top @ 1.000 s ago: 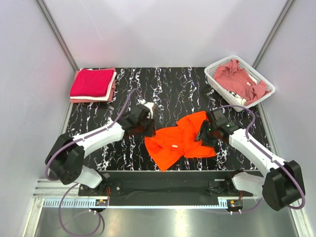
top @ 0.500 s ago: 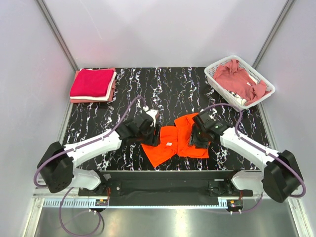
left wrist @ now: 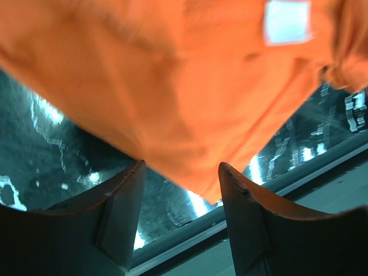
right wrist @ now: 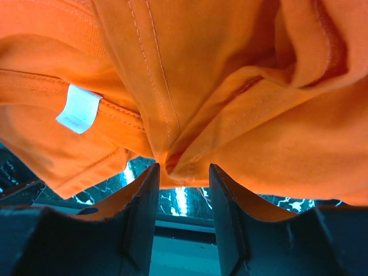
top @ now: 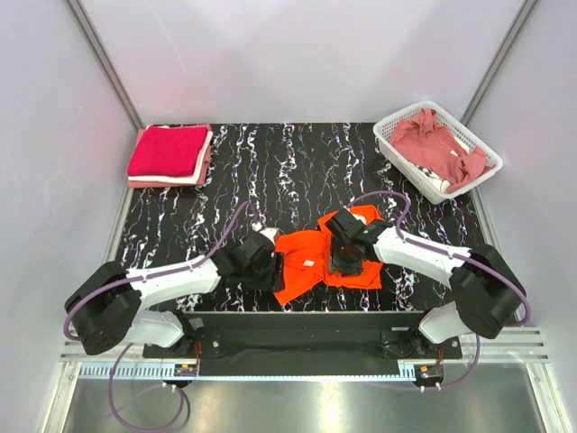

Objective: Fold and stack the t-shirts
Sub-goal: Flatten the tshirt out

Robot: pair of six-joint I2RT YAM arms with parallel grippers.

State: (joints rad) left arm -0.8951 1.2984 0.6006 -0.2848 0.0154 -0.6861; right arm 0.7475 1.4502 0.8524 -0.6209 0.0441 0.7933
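Lying crumpled at the near middle of the tabletop [top: 297,171]: one orange t-shirt [top: 311,253], bunched, sleeves and hem not sorted out, its near corner close to the tabletop's near edge.

Handling: soft, light, limp cloth with no stiffness. It will likely sag and drag from whatever point is lifted, and layers may come up together. A white label [right wrist: 77,109] shows on a seamed band, so the collar should be findable. Best holds, by judgement: seamed edges, shoulders or hem corners, one per claw and well apart, to pull it flat.

Left claw [left wrist: 181,172]: fingers apart, nothing between them, poised at the shirt's left edge just above the tabletop.

Right claw [right wrist: 183,172]: fingers apart, just above the bunched orange cloth in the shirt's right part. Nothing is pinched yet.

Other stock: folded stack [top: 169,152], crimson on top over paler layers, far left corner. Dusty-rose shirts [top: 433,140] heaped in the white basket [top: 401,167], far right.

Room: open tabletop on the far side of the shirt, between stack and basket, suits spreading. Little margin on the near side, where cloth could slip over the edge. Side walls [top: 54,180] stand close on the left and right.
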